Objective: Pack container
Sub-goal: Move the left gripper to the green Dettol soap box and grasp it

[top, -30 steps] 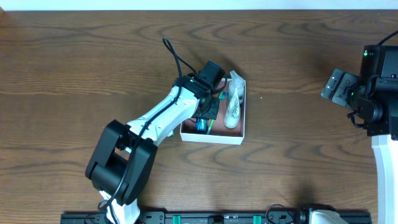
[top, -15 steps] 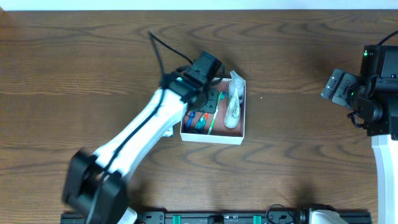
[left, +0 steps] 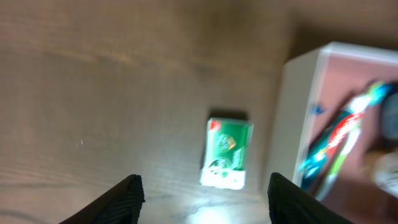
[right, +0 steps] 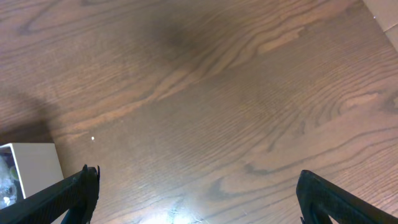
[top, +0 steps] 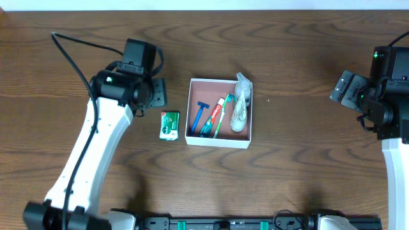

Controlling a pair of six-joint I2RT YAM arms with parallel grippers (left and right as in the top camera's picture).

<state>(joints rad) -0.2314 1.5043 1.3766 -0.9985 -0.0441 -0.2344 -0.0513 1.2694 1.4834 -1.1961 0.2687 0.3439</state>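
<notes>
The dark wood-grain table (top: 287,57) fills every view. The left gripper (top: 158,94), a second ago over the container (top: 217,140), now hangs left of it, fingers spread and empty. The right gripper (right: 196,186) hangs well right of it, also spread. The container sits mid-table, mouth up. It is near-square with no clear long axis, its sides slightly skewed. A green packet (top: 169,124) lies just left of it.

Green packet (top: 169,125) just beside left wall of container (top: 217,141), narrow gap between, toiletries (top: 214,119) crowding its floor, far-left corner bare
</notes>
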